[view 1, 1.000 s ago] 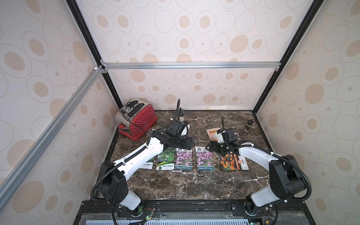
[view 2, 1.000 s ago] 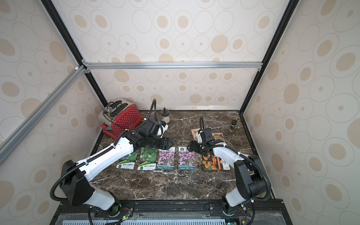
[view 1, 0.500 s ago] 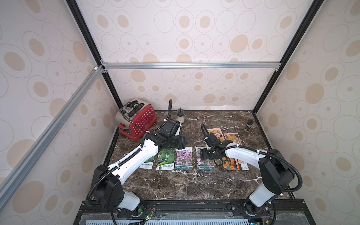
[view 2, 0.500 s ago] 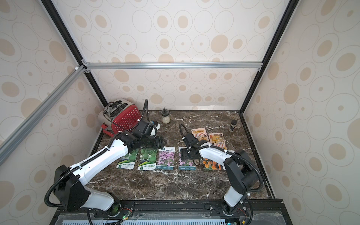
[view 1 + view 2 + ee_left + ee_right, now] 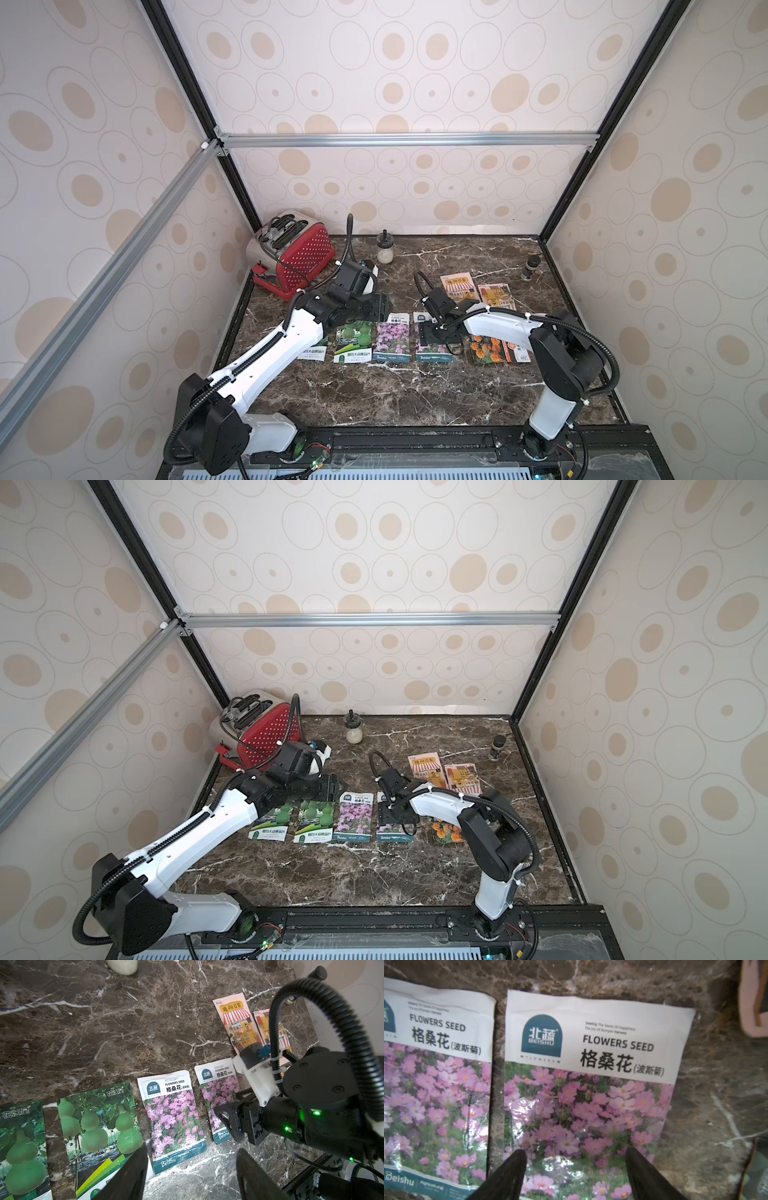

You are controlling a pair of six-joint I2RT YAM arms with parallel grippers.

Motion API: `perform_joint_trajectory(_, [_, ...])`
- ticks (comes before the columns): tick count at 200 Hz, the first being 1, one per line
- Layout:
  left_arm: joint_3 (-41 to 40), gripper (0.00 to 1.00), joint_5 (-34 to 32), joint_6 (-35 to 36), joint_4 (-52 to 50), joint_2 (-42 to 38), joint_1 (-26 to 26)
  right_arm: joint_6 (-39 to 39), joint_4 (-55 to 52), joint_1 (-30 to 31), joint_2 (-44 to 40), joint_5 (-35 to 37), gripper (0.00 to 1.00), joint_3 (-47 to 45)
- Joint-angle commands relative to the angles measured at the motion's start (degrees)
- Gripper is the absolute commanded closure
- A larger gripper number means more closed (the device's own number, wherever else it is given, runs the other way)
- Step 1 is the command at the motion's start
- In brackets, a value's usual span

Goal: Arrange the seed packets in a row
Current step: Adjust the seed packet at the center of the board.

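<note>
Purple "FLOWERS SEED" Beishu packet (image 5: 587, 1084) lies under the spread right pincer (image 5: 575, 1151); left pincer (image 5: 191, 1149) spread too.

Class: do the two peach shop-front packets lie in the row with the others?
No, the peach packets lie behind the row, toward the back wall.

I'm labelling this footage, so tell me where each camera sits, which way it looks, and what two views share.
Top views: high at the front, looking down on the marble table; left arm and right arm show.
Left wrist: on the left arm, facing down past the open left claw at the seed packets; the right arm shows.
Right wrist: close above one purple flower packet; the open right claw shows.
Shared: both wrist views show that packet.
</note>
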Motion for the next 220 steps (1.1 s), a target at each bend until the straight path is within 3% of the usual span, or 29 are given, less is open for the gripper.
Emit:
perform_joint_trajectory(1, [-0.7,0.31,-0.3,-0.3,0.4,-2.2,1.2,2.0,-1.6,1.2,1.9,-1.0,0.21,0.5])
perform_joint_trajectory(51, [-1.7,0.31,0.1,-0.6,0.7,-3.1,1.9,2.2,-1.9,1.5,1.7,-0.4,0.21,1.6])
perform_joint_trajectory(99, [-0.7,0.3,0.7,-1.1,2.2,-1.3,1.9,-0.2,-6.6,0.0,-4.1,4.3,0.21,5.7])
perform_joint_trajectory(121, [-0.3,0.3,3.0,-2.0,6.6,1.4,1.7,-0.5,-5.4,-5.3,-9.7,1.2,0.21,3.3])
perform_joint_trajectory(154, [5.5,0.3,3.5,-1.9,10.7,9.9,-1.6,-3.0,-2.1,-18.3,-12.4,-5.6,0.21,0.9])
perform_joint_trajectory(181, [11.7,0.3,5.5,-2.9,14.2,19.4,-3.9,-4.3,-0.2,-26.5,-7.7,-11.0,0.21,4.3])
perform_joint_trajectory(220, [19.7,0.3,7.6,-4.6,18.2,31.3,-4.9,-5.6,-0.6,-30.3,4.6,-15.3,0.22,14.2])
